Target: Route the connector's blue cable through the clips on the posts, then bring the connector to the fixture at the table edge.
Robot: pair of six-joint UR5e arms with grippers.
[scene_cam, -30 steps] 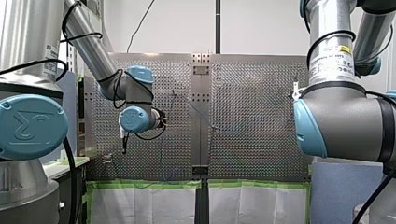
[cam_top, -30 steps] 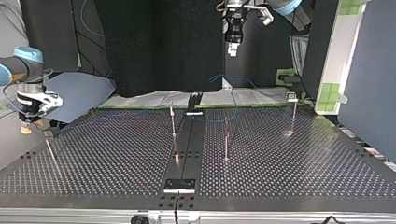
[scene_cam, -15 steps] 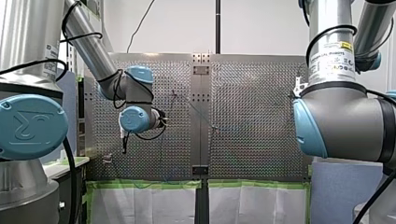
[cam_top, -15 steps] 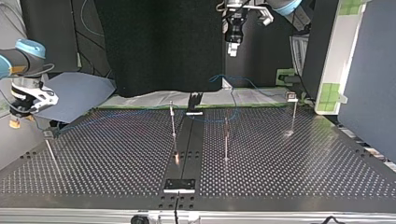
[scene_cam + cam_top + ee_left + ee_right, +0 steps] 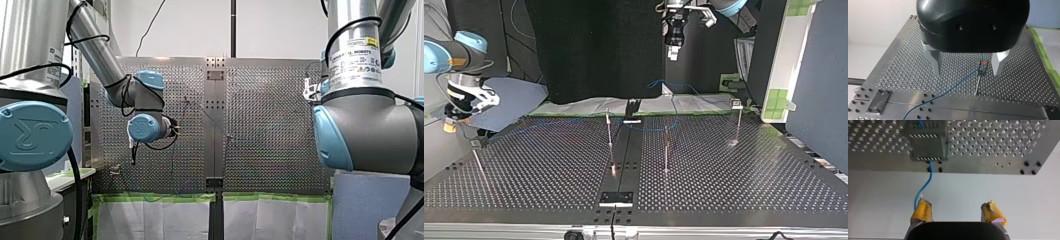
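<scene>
1. Table (image 5: 734, 190): perforated plate carrying the posts (image 5: 609, 130); nothing on it has shifted over the last second
2. My right arm (image 5: 365, 125): the only mover. In the top view its wrist has swung and risen outside the table's side edge; in the front view its forearm has shifted as well
3. My left arm (image 5: 145, 127): position held, high over the table edge nearest the arm bases
4. Right gripper (image 5: 956, 205): jaws spread wide, yellow pads (image 5: 921, 211) bare, nothing between them. It hangs off the table, apart from the edge
5. Left gripper (image 5: 967, 72): metal fingers spread wide and empty. One post with its clip (image 5: 981, 69) stands below and between them, untouched
6. Fixture block (image 5: 928, 147): seated at the table edge facing the right gripper. The connector cannot be told apart from this block; it is judged to sit in it
7. Blue cable (image 5: 929, 173): threaded through the clip under the left gripper. It enters the fixture block, and a free tail leaves past the table edge, ending just beside one pad, ungripped
8. Assessment: open jaws backing away from the fixture suggest a completed release; the task is judged at or near its end, with seating at each clip unconfirmed
</scene>
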